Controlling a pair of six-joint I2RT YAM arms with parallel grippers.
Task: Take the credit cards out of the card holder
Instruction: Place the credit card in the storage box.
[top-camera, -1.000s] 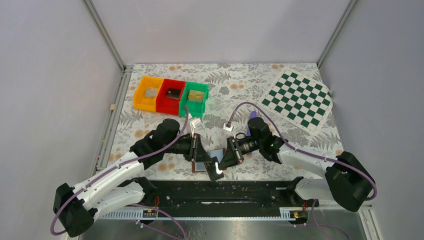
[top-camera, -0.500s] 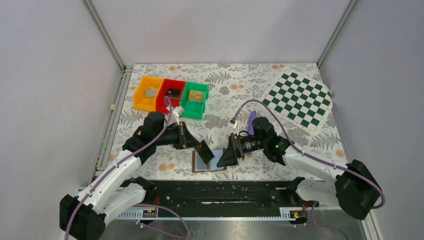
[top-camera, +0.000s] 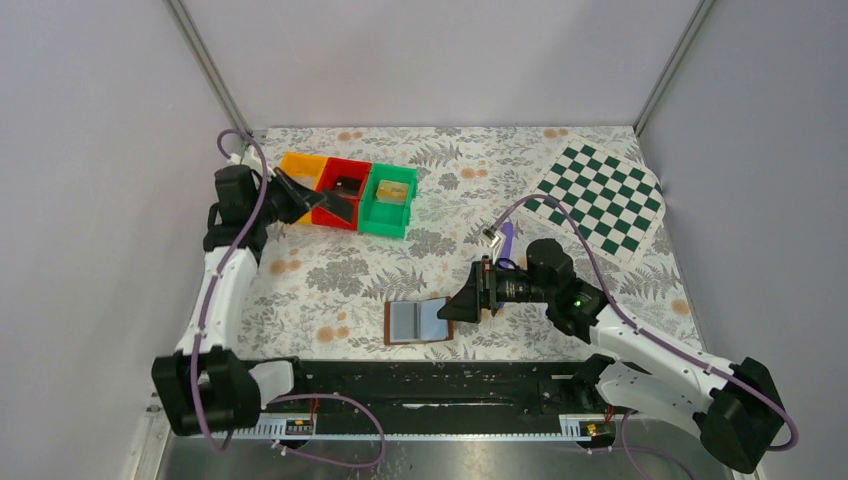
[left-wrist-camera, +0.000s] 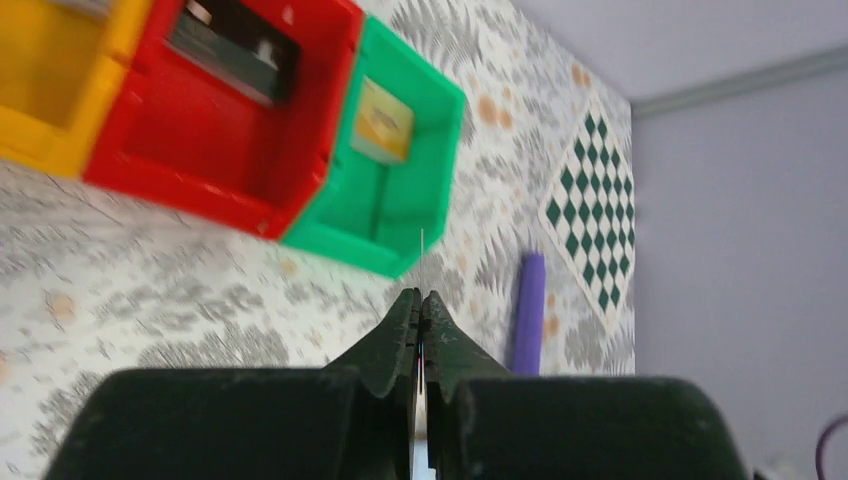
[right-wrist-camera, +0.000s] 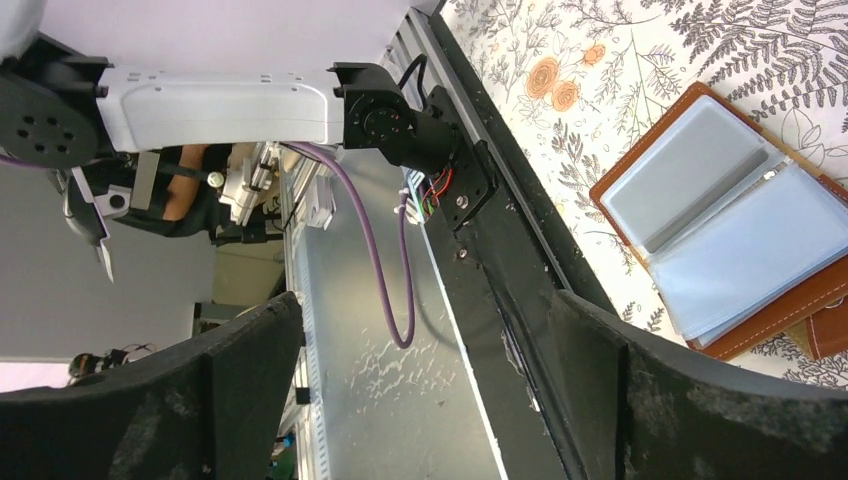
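You have the table (top-camera: 300, 290) with the flowered cloth before you, and the checkered mat (top-camera: 598, 200) lies at its far right corner. At the far left three bins stand in a row, side against side: the yellow bin (left-wrist-camera: 45, 150), the red bin (left-wrist-camera: 190, 190) and the green bin (top-camera: 385, 222).

The card holder (top-camera: 415, 322) lies open and flat close to the near edge of the table, with its pale inner panels facing up. Your right gripper (top-camera: 452, 307) is just at the right edge of the holder. Its jaws are spread wide and nothing is between them. In the right wrist view the holder is outside one finger (right-wrist-camera: 650, 400), not in the gap. Whether this finger touches the holder, I cannot tell.

Your left gripper (top-camera: 342, 208) is well apart from the holder, over the front of the red bin. Its jaws are pressed together on a thin card (left-wrist-camera: 421, 250), which the left wrist view shows only by its edge, as a pale line beyond the tips.

The purple stick (top-camera: 506, 240) lies behind the right arm. A dark card (left-wrist-camera: 235, 45) lies in the red bin and a yellowish card (left-wrist-camera: 383, 122) in the green bin.
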